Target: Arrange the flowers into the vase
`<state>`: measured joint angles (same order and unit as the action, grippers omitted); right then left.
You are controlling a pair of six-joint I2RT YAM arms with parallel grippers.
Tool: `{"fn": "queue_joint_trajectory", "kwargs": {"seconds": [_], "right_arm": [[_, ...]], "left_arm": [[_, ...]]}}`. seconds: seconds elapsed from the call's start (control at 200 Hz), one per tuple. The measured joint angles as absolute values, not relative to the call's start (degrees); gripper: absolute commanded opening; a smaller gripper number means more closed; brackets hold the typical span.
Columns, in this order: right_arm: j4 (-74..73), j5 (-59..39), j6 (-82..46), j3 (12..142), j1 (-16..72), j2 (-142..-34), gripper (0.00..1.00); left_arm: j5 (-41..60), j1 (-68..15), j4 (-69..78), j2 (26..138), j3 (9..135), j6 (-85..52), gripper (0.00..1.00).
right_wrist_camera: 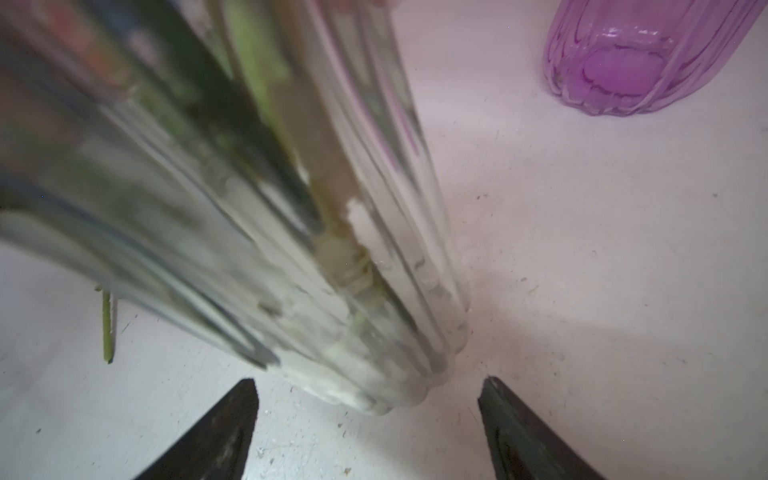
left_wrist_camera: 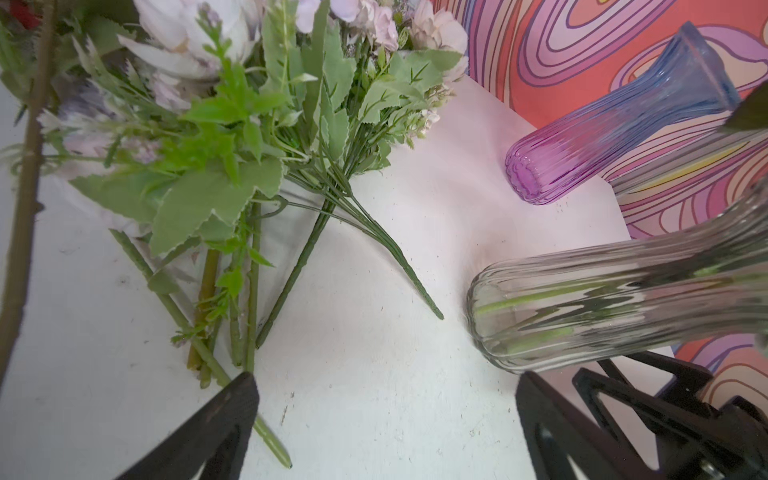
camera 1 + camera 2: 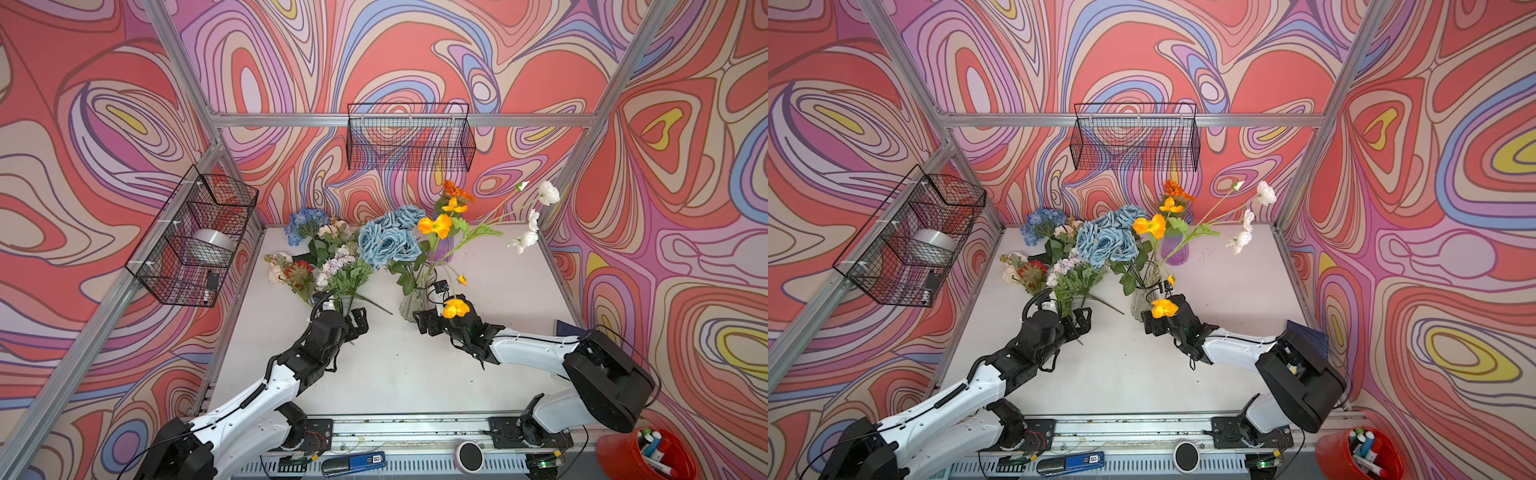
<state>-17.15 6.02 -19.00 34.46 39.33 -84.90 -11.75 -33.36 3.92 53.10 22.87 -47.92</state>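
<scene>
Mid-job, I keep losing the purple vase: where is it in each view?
In a top view: purple vase at the back of the table, partly behind an orange flower.
In a top view: same spot, right of the blue roses.
Left wrist: beyond the clear vase, by the patterned wall.
Right wrist: only its base, past the clear vase.
Shared landmark: the clear vase.

This is a robot test cell in a lab. A bare metal frame [image 3: 399, 120] holds printed swirl-patterned walls [image 3: 83, 124] around a white table [image 3: 395, 374]. A left arm [image 3: 249, 409] and a right arm [image 3: 536, 347] are bolted to a rail [image 3: 415, 430] at the front edge, beside an exposed circuit board [image 3: 297, 457] and loose wires. Wire baskets [image 3: 409, 139] hang from the frame, and a red cup [image 3: 611, 457] of markers stands nearby.
</scene>
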Motion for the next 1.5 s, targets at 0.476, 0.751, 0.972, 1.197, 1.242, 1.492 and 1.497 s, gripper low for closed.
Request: {"fn": "queue_joint_trajectory", "kwargs": {"seconds": [0.476,0.751,0.972,1.197,1.242,1.492,1.497], "right_arm": [[-21.26,6.66,-18.74,38.63,35.44,-91.33,0.86],[-19.05,6.37,-17.41,40.36,35.14,-91.35,0.86],[-17.58,5.8,-16.12,40.64,35.03,-91.26,0.86],[-12.32,4.86,-15.11,41.04,35.0,-88.31,0.96],[-10.92,4.84,-15.09,41.04,35.0,-87.0,0.97],[-2.72,4.6,-15.09,40.47,35.0,-79.07,0.97],[-2.42,4.6,-15.09,40.38,35.0,-78.78,0.97]], "left_arm": [[-11.11,-33.36,9.26,56.12,21.96,-50.04,0.97],[-8.8,-33.36,15.46,71.09,25.71,-54.11,0.94],[-8.99,-33.39,20.03,80.47,31.94,-57.36,0.93],[-10.87,-33.43,19.09,84.31,36.05,-59.55,0.95],[-11.49,-33.43,18.68,84.93,36.6,-60.47,0.94],[-15.53,-33.71,14.55,90.59,41.08,-63.0,0.8],[-15.66,-33.71,14.48,90.89,41.32,-63.05,0.8]]}}
